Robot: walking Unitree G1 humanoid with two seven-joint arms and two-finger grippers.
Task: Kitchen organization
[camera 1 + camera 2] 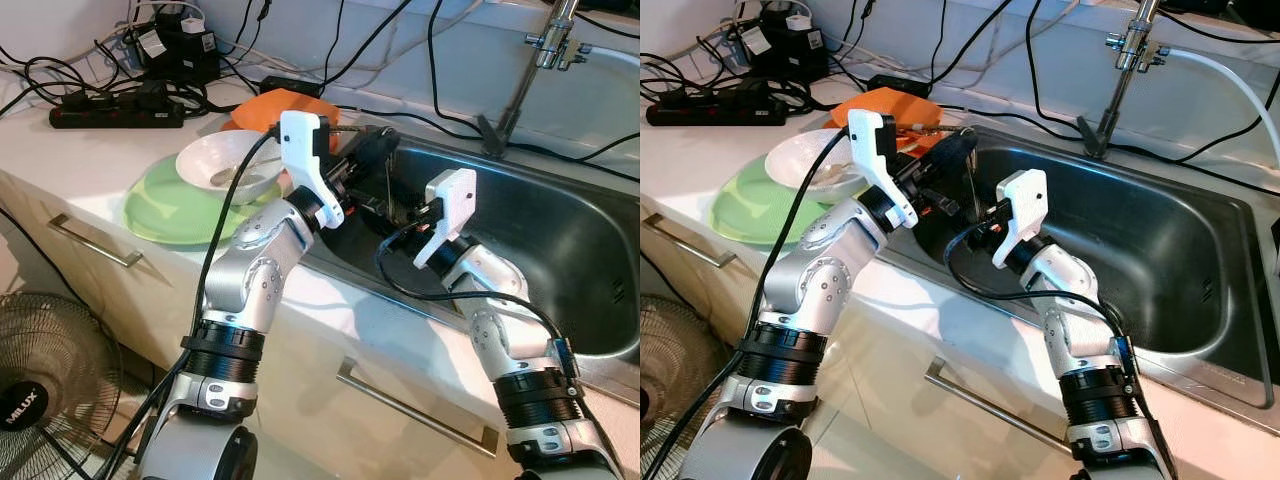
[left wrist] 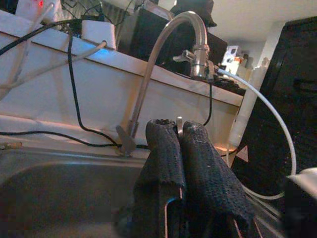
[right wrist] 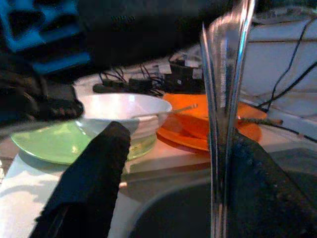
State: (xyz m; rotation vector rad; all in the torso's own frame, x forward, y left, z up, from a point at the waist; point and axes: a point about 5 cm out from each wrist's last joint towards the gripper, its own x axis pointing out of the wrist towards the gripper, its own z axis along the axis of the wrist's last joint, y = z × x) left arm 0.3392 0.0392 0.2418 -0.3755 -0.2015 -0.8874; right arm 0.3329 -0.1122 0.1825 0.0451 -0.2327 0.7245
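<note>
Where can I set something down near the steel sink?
Free: the steel sink basin floor right of both grippers, and the white counter strip between the black power strip and the green plate. Crowded: the sink's left rim, with the white bowl, orange plates and both grippers.

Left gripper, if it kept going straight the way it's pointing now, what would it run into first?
Probably the faucet. The left gripper points across the sink at the base of the faucet on the back rim, with the white wall behind. Depth is hard to judge.
</note>
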